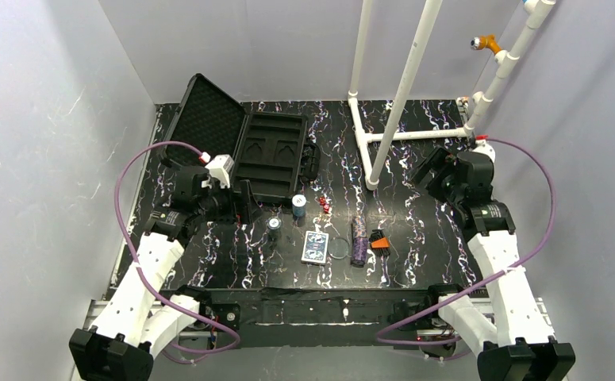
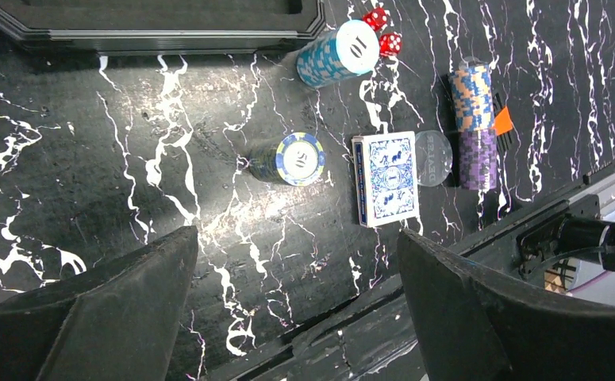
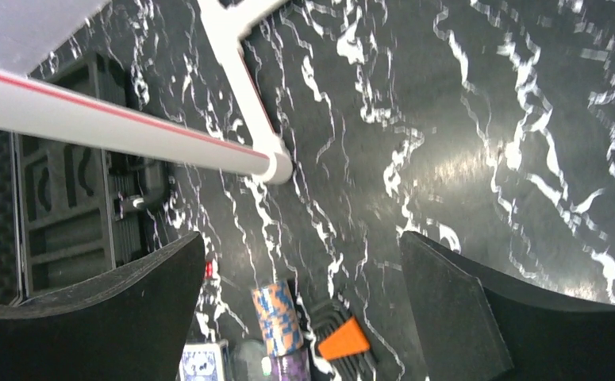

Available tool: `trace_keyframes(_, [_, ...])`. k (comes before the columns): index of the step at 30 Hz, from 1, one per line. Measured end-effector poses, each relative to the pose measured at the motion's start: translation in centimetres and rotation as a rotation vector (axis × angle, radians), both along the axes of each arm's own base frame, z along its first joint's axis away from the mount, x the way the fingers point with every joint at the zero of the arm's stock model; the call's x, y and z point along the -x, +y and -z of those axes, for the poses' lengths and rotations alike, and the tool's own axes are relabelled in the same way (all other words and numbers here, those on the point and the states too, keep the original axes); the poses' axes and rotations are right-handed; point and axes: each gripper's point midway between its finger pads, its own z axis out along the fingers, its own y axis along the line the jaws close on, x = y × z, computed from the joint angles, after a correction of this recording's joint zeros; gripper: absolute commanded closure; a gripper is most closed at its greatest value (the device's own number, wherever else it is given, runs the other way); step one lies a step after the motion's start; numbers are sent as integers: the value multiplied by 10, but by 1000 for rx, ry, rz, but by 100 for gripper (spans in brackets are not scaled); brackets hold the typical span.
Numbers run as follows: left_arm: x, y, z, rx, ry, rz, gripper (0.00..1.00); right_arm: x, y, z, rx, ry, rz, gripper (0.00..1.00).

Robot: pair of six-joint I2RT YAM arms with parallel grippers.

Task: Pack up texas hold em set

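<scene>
Black marbled bench; case open far left. Released, empty: left claw, right claw. Nearest left one, dark roll: straddle it, grip sides squarely, avoid deck beside.

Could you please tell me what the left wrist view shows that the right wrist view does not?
Left wrist only: the teal chip stack and the blue-edged chip stack. Right wrist only: the white pipe frame and the moulded slots of the case tray. Both: the orange-and-purple chip roll, the orange piece beside it, and the card deck, cut off at the right wrist view's edge.
</scene>
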Motion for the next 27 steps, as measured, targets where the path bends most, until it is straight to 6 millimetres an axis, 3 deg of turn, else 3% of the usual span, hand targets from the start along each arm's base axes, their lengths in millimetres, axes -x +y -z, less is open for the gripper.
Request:
trace_keyframes(11, [8, -6, 5, -22, 19, 35, 7, 59, 29, 95, -113, 344, -57, 0])
trace_keyframes(19, [7, -4, 6, -35, 15, 31, 8, 91, 101, 120, 29, 448, -295, 0])
trace_keyframes(26, [7, -2, 8, -50, 17, 25, 9, 92, 133, 145, 237, 521, -386, 0])
trace_keyframes(27, [7, -1, 8, -53, 16, 24, 9, 91, 136, 147, 259, 522, -392, 4])
